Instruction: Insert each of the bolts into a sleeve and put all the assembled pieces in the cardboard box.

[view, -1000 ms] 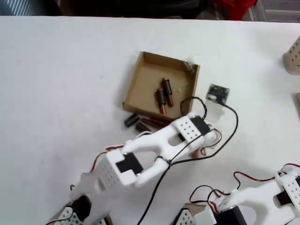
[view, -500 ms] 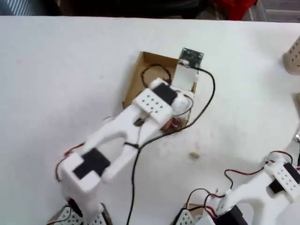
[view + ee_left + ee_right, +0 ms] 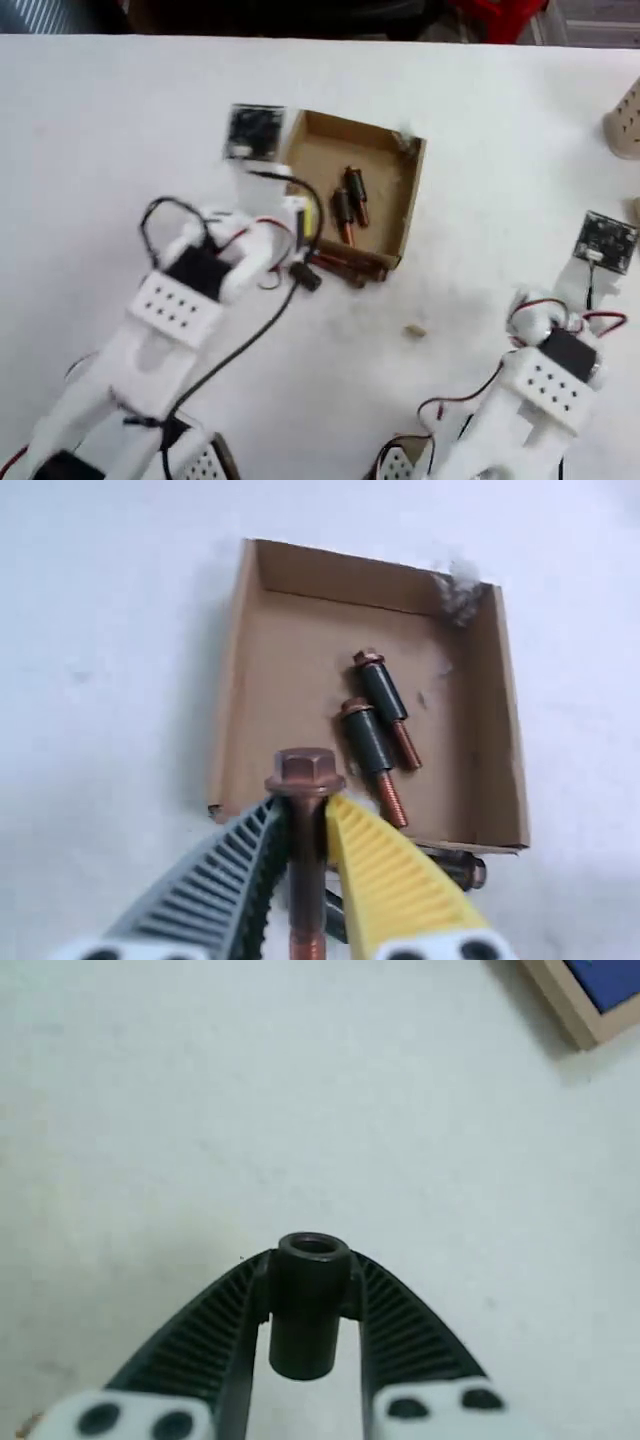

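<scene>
- My left gripper (image 3: pixel 305 805) was clamped on a copper bolt (image 3: pixel 306 880). Its grey and yellow jaws pressed either side of the shank, and the hexagonal head stood clear above them.
- My right gripper (image 3: pixel 309 1265) was clenched on a black sleeve (image 3: pixel 306 1320), held upright between dark ribbed jaws. The open bore faced the wrist camera above the white table (image 3: pixel 150 1080).
- Beyond the bolt head in the left wrist view lay the open-topped cardboard box (image 3: pixel 232 680). Two assembled pieces (image 3: pixel 372 742) lay side by side on its floor, each a copper bolt run through a dark sleeve.
- In the high view, my left arm (image 3: pixel 175 305) stood just beside the box, on the side away from my right arm (image 3: pixel 545 375). The right arm was well apart from the box.
- Loose pieces (image 3: pixel 335 265), copper and dark, lay on the table just outside the box wall nearest my arms' bases. Whether they touched the wall, I could not tell.
- A small tan scrap (image 3: pixel 414 330) sat on the table between the box and my right arm.
- A wooden-edged blue object (image 3: pixel 570 995) showed at the corner of the right wrist view.
- A pale perforated object (image 3: pixel 627 120) stood at the side of the high view beyond my right arm.
</scene>
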